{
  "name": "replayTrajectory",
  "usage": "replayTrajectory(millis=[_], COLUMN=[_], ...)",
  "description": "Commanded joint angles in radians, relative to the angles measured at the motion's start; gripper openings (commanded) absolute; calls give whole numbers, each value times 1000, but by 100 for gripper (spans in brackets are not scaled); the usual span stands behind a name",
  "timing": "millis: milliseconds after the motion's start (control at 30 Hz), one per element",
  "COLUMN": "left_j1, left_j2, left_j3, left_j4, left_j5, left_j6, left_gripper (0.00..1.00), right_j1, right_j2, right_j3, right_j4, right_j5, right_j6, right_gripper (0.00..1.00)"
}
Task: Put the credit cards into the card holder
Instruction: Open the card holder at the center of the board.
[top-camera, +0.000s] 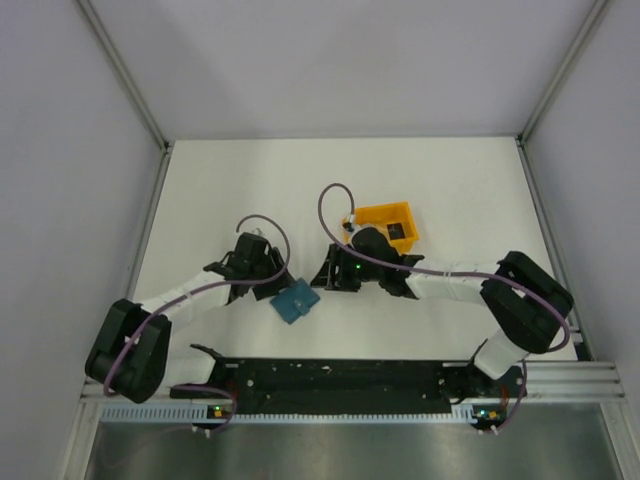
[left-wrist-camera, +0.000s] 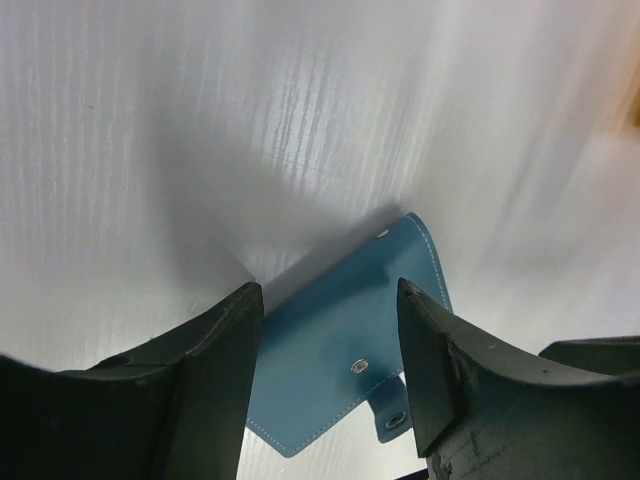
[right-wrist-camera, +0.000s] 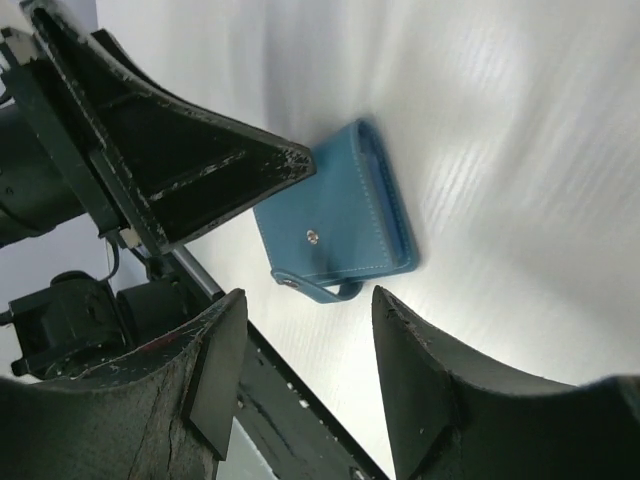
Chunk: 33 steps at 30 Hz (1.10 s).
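By my reading you are at the opening step. The card holder (top-camera: 295, 302) lies flat on the bench (top-camera: 450, 180), closed, with its strap unsnapped and sticking out past the edge, and no card is in it yet. Both arms are gathered over it.

Your left gripper (left-wrist-camera: 330, 298) is open and empty. In its wrist view the holder lies on the bench below and between the two fingers, and neither finger seems to touch it. Your right gripper (right-wrist-camera: 310, 298) is also parted and empty, and it looks down on the holder's snap side.

In the top view the holder sits at about 4 o'clock from the left gripper, just beside it. It is at about 8 o'clock from the right gripper, near but apart. The credit cards (top-camera: 399, 232) are at about 2 o'clock from the right gripper. One dark card shows inside the orange tray (top-camera: 372, 212), and you cannot tell whether more lie under it.

I judge that the next move calls for one gripper to pin the holder's body while the other opens the holder. The holder is small and lies flat, so come in low. If you pull without holding the body, the holder will likely just slide across the smooth bench.
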Motion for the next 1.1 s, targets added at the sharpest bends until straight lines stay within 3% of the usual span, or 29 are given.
replayTrajectory(millis=[0, 233, 567, 733, 933, 1033, 1067], left_j1=[-1, -1, -1, -2, -1, -1, -1], left_j2=[-28, -99, -122, -116, -171, -257, -277], left_j3=[38, 35, -67, -71, 14, 41, 49], left_j4=[-133, -205, -87, -22, -143, -200, -211], left_j5=[-67, -94, 12, 15, -141, -213, -222], left_j6=[17, 17, -27, -78, -67, -49, -38], left_gripper=[61, 61, 60, 60, 61, 67, 68], right_j1=[62, 69, 0, -68, -118, -132, -155], right_j2=[20, 137, 293, 333, 128, 13, -3], right_j3=[-17, -5, 153, 300, 382, 417, 412], right_j4=[4, 93, 155, 67, -290, -443, -457], right_j5=[10, -57, -129, -169, 56, 338, 366], right_j6=[-15, 61, 73, 10, -271, -436, -474], right_gripper=[53, 53, 54, 54, 57, 80, 80])
